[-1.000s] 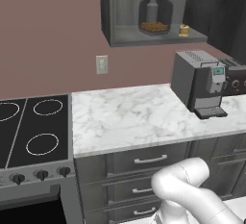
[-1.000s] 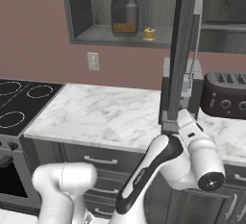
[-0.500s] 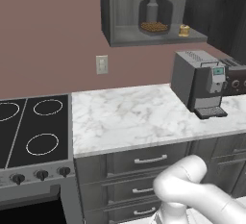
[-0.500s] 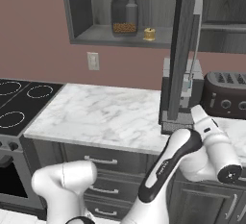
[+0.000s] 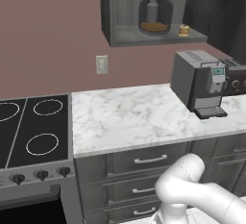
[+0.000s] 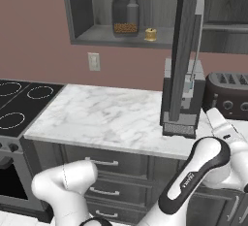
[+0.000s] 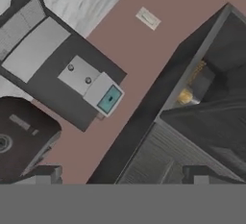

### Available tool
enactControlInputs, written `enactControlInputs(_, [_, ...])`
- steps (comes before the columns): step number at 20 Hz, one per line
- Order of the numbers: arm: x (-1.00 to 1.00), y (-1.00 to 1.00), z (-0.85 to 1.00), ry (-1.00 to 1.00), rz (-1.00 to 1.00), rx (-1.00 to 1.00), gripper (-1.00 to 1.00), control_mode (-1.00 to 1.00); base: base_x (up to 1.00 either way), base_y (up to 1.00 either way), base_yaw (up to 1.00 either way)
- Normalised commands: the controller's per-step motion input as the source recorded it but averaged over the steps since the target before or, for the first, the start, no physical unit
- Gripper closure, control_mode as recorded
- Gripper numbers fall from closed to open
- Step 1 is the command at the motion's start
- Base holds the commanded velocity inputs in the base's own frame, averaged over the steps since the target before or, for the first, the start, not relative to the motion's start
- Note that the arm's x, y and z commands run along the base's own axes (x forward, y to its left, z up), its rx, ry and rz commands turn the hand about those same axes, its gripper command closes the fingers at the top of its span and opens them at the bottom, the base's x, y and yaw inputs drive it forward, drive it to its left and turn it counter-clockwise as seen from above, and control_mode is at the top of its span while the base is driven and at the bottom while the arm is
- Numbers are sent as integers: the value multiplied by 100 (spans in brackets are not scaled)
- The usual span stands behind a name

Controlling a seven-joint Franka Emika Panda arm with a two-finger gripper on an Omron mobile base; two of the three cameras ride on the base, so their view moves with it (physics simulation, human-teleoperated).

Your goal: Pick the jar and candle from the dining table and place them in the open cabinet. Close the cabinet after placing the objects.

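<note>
The jar (image 5: 153, 20) stands on the shelf of the open cabinet (image 5: 120, 35), with tan contents in its bottom; it shows too as the jar (image 6: 125, 15). To its right on the same shelf sits the small gold candle (image 5: 184, 30), also the candle (image 6: 151, 34) and the candle (image 7: 185, 95). My gripper (image 7: 120, 174) is open and holds nothing. It points up at the underside of the cabinet and its door (image 7: 158, 112), below and right of both objects. The cabinet door (image 6: 186, 50) hangs open, edge-on. The dining table is out of view.
A spray bottle (image 6: 133, 2) stands behind the jar. On the marble counter (image 5: 129, 117) are a coffee machine (image 5: 199, 81) and a toaster (image 6: 227, 91). A stove (image 5: 29, 127) is at the left, drawers (image 5: 149, 160) below. My arm (image 6: 208, 159) bends in front of the counter's right end.
In the right base view my hand has swung to the right, away from under the door's lower edge toward the toaster. The jar and candle have not moved. The gripper stays open.
</note>
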Motion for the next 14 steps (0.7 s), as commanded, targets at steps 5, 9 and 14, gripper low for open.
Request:
enactControlInputs(5, [-24,0,35,-19,16,0,-100,-100,0,0,0])
enactControlInputs(9, [-29,7,44,-20,12,0,-100,-100,0,0,0])
enactControlInputs(14, [-27,35,39,-15,8,0,-100,-100,0,0,0])
